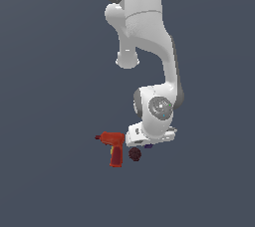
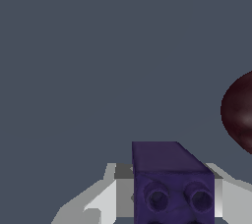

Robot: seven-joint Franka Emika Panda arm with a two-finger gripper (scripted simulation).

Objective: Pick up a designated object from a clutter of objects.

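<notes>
The designated object, a small dark purple block (image 2: 172,188) with two round studs on its near face, sits between my gripper (image 2: 165,193) fingers in the wrist view. One white finger (image 2: 106,196) stands against the block, and the other finger (image 2: 229,193) is close against its opposite side. The jaws are closed on it. In the exterior view the hand (image 1: 149,136) is down at floor level, and only a sliver of the purple block (image 1: 148,146) shows beneath it.
A dark red spiky ball (image 1: 134,154) lies just beside the hand and also shows as a dark red ball (image 2: 239,112) at the wrist view's edge. A red power drill (image 1: 113,147) lies on the exterior view's left of the ball.
</notes>
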